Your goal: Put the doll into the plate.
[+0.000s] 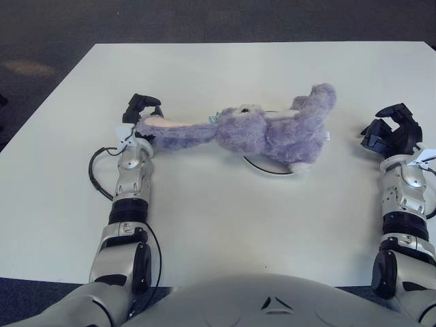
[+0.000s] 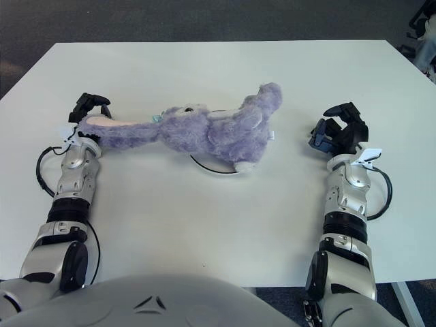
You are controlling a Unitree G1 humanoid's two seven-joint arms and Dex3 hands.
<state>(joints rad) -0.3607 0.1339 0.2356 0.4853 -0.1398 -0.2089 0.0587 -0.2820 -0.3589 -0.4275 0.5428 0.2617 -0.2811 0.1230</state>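
Note:
A purple plush rabbit doll [image 1: 272, 133] lies on its side across the middle of the white table [image 1: 218, 218]. Its body covers most of a white plate [image 1: 262, 168], of which only the near rim shows. One long ear [image 1: 174, 127] stretches left, and its tip lies against my left hand [image 1: 141, 107]. That hand's black fingers arch loosely just above and behind the ear tip without closing on it. My right hand [image 1: 392, 129] shows to the right of the doll, apart from it, with relaxed fingers and nothing in them.
A black cable [image 1: 95, 174] loops on the table beside my left forearm. Dark carpet lies past the table's far edge [image 1: 259, 43] and left edge.

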